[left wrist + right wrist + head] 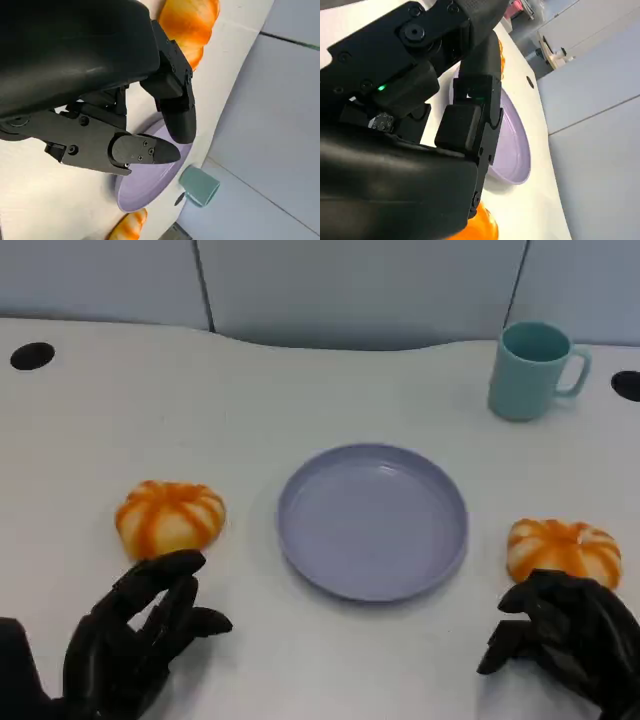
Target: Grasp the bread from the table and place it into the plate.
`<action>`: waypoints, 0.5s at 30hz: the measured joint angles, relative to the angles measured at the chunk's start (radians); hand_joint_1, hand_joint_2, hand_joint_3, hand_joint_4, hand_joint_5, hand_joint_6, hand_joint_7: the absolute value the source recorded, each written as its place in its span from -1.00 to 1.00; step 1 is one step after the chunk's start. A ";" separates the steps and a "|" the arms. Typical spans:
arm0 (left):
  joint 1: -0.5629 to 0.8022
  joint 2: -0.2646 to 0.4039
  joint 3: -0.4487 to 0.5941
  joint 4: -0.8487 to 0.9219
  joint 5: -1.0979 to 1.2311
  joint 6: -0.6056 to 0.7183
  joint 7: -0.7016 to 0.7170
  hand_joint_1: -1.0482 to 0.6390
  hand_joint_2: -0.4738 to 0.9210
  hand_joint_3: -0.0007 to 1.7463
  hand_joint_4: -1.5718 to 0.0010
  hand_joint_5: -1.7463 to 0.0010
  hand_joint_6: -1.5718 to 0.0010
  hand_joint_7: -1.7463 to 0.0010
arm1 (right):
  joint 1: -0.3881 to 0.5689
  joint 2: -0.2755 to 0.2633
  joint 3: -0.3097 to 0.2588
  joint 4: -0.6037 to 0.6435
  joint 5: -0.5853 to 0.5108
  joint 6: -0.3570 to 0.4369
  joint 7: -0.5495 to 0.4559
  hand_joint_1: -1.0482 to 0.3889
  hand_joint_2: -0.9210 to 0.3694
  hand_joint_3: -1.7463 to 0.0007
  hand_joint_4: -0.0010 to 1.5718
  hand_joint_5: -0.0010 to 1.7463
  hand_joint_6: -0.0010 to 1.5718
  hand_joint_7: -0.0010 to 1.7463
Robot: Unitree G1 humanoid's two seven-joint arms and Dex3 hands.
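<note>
Bread sat on the counter (300, 390) in two pieces, one on each side of the plate (372, 520), so that either arm could reach a piece without crossing over the dish. The left bread (170, 517) lay just beyond the left robot hand (135, 640), whose fingers were spread apart and holding nothing, the tips close to the roll but, as far as could be told, not touching it. The right bread (563, 548) lay just past the right robot hand (565, 635); that hand's fingers were curled downward with nothing in them, their tips at the roll's near edge, contact unclear. The plate, a shallow lavender dish, held nothing and stood between the two rolls, an easy target from both sides. A teal mug (532, 370) stood well apart at the far right, out of the working path.

Each roll was round and domed, pumpkin-like, with orange glaze in ribs over a paler crust. It looked soft, so a gentle wrap would probably suit.
</note>
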 measured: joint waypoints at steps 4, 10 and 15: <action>0.000 0.001 0.000 -0.001 0.000 0.001 0.000 -0.23 1.00 -0.72 0.25 -0.67 0.21 -0.04 | 0.000 0.000 0.000 0.000 0.000 0.000 0.002 -0.84 -0.64 1.00 0.81 -0.25 0.81 -0.48; 0.001 0.008 -0.003 0.000 0.012 -0.013 0.000 -0.22 1.00 -0.71 0.23 -0.69 0.22 -0.01 | 0.001 0.003 0.001 -0.003 0.000 0.001 0.001 -0.83 -0.66 0.99 0.80 -0.24 0.80 -0.47; -0.007 0.018 -0.010 0.061 0.083 -0.220 -0.055 -0.24 1.00 -0.73 0.34 -0.64 0.14 0.33 | 0.005 0.005 0.004 -0.005 -0.003 -0.003 0.001 -0.84 -0.67 0.99 0.80 -0.24 0.79 -0.47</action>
